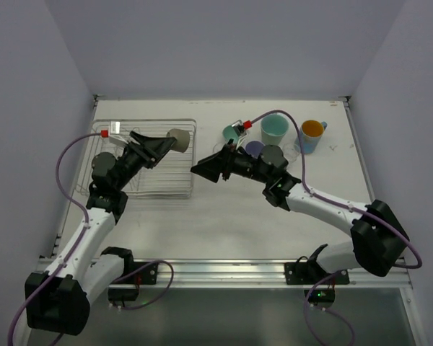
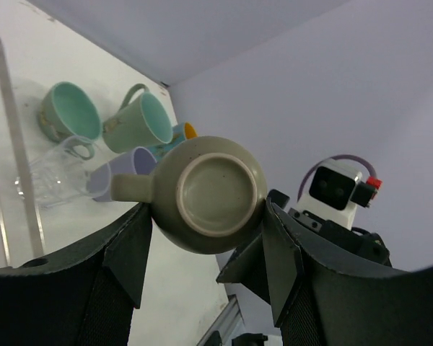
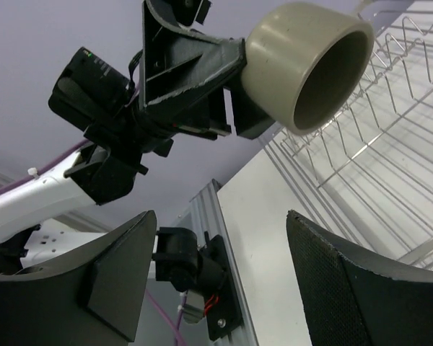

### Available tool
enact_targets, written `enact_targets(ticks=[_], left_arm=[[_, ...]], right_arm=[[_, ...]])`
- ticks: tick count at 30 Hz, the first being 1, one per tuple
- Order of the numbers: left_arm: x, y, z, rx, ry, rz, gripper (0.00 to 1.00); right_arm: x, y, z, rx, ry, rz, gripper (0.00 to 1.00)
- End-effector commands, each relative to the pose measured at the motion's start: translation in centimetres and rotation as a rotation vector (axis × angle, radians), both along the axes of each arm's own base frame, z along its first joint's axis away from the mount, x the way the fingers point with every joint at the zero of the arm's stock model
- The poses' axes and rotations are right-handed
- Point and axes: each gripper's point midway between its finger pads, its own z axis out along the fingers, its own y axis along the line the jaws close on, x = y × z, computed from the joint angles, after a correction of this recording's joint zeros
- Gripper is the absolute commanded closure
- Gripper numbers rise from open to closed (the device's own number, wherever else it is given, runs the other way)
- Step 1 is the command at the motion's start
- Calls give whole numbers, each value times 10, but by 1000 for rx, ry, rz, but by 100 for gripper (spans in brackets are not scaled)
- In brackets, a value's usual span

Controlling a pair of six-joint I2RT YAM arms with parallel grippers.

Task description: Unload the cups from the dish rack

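The left tool (image 1: 167,143) is clamped on a beige cup (image 2: 213,193), 1 finger (image 2: 130,249) on each side. It holds the cup in the air above the right edge of the dish rack (image 1: 166,186), which lies beneath that tool. Just right of the cup, the right tool (image 1: 197,170) faces it, spread wide and empty. On the desk (image 1: 238,216) behind the right tool stand a mint cup (image 1: 233,132), lavender cup (image 1: 255,149), mint mug (image 1: 274,128), clear glass (image 2: 54,176) and blue mug (image 1: 312,135).
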Motion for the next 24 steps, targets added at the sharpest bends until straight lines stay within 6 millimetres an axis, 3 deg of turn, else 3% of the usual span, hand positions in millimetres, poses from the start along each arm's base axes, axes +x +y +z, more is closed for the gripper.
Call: enact_targets(ticks=[1, 12, 24], left_arm=[[-25, -18, 58, -89, -190, -105, 96], [-56, -42, 74, -147, -230, -217, 96], [-60, -60, 67, -161, -204, -279, 96]], right_arm=[[4, 1, 49, 86, -128, -21, 25], [16, -11, 72, 67, -225, -122, 26], [2, -13, 93, 100, -319, -72, 37]])
